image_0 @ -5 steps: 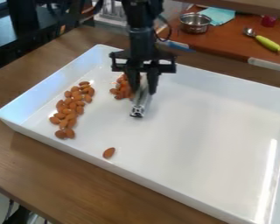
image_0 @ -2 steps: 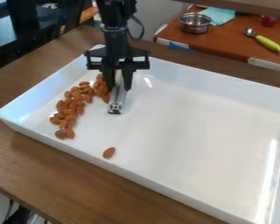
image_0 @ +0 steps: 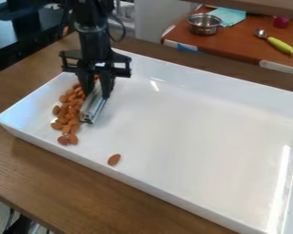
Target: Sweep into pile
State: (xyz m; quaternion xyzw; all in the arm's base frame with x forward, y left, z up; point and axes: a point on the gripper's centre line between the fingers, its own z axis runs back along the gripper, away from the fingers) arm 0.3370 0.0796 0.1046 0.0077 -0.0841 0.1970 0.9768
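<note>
Almonds [image_0: 68, 112] are bunched at the tray's [image_0: 192, 137] left side, with one stray [image_0: 114, 159] by the near wall. We've got our gripper [image_0: 95, 89] clamped on a metal bar [image_0: 94, 106], right beside the bunch.

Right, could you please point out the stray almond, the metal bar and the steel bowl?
Stray almond [image_0: 114, 159]: camera view, middle of its body.
Metal bar [image_0: 94, 106]: camera view, its long face.
Steel bowl [image_0: 204, 27]: camera view, its outer wall.
</note>
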